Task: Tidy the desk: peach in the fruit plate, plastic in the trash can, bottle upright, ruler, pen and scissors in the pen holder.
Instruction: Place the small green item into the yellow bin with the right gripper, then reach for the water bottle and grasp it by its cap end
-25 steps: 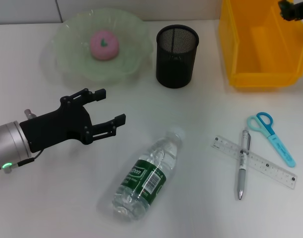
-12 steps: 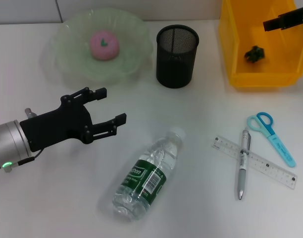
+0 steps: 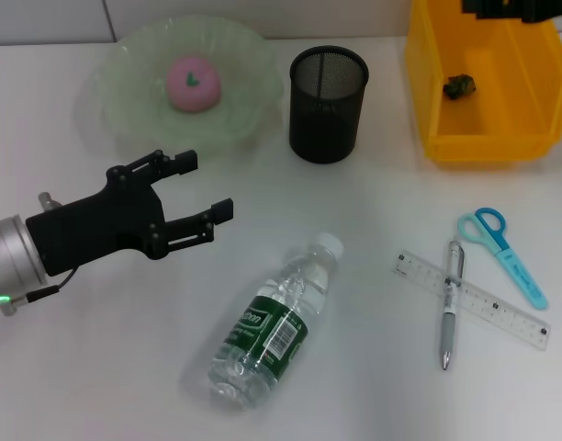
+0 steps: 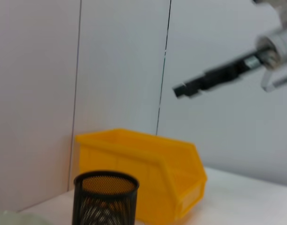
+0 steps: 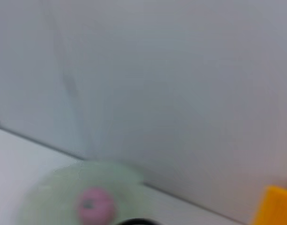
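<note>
The pink peach (image 3: 193,81) rests in the pale green fruit plate (image 3: 125,92). A dark crumpled piece of plastic (image 3: 460,86) lies inside the yellow trash can (image 3: 428,83). The clear bottle (image 3: 276,322) lies on its side, cap toward the back right. On the right, the pen (image 3: 450,303) crosses the ruler (image 3: 472,299), and the blue scissors (image 3: 501,253) lie beside them. The black mesh pen holder (image 3: 329,103) holds nothing I can see. My left gripper (image 3: 206,186) hovers open, left of the bottle. My right gripper (image 3: 511,7) sits at the top edge above the trash can.
The left wrist view shows the trash can (image 4: 148,168), the pen holder (image 4: 105,199) and the right gripper (image 4: 181,90) high in front of a white wall. The right wrist view shows the plate (image 5: 49,192) with the peach (image 5: 94,206).
The plastic dropped from the right gripper into the trash can, and the right gripper rose back toward the top edge. The left gripper shifted slightly up and left.
</note>
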Robot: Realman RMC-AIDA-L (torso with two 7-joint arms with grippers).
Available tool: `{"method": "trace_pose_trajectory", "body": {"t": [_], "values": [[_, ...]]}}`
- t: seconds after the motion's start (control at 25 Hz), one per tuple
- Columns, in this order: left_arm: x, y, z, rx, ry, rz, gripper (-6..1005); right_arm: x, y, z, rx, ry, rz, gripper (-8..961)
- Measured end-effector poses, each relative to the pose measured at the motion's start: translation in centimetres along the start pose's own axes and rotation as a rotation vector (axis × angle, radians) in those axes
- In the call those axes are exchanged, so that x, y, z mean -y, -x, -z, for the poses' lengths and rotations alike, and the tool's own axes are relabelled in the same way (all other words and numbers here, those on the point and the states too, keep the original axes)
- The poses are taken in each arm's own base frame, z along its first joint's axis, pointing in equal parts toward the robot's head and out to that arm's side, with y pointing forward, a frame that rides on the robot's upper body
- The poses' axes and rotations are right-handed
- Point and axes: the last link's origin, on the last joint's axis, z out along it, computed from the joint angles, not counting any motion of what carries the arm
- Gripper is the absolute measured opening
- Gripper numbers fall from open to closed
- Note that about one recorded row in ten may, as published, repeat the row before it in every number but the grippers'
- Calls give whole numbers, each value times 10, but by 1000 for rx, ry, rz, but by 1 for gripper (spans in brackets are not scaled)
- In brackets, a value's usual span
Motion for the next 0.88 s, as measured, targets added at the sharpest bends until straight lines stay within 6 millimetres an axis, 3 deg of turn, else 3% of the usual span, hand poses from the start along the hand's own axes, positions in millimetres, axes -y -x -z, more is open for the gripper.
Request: {"method": "trace_pose_trajectory", "body": {"t": [0.04,0.12,0.16,0.2,0.24,0.28,0.4,0.44,0.48,0.64,0.8,0.84,0.88], "values": [[0,-5,1,-12,11,13,841,-9,-15,13,62,90,-1,767],[-1,-12,2,-28,34,32,841,-11,-25,18,86,121,3,768],[-3,-16,3,-40,54,44,841,-17,-50,28,137,208,19,768],[-3,-16,3,-40,54,44,841,-17,-50,28,137,208,19,768],[-5,-22,3,-52,76,62,841,-22,-74,34,159,267,41,768],[-5,-22,3,-52,76,62,841,-22,-74,34,159,267,41,768],[-4,-43,-1,-48,124,164,842,-24,-112,34,138,313,53,769],[-4,-49,-4,-28,133,204,842,-22,-136,34,130,315,42,769],[-4,-54,-7,-7,136,222,842,-22,-136,34,130,315,42,769],[-13,-74,-29,170,75,278,839,-18,-176,37,135,282,17,769],[-16,-77,-34,206,55,273,834,-13,-186,40,128,259,-4,768],[-39,-93,-59,369,4,223,833,-12,-188,41,121,250,-3,768],[-39,-93,-59,369,4,223,831,-12,-188,41,121,250,-3,768]]}}
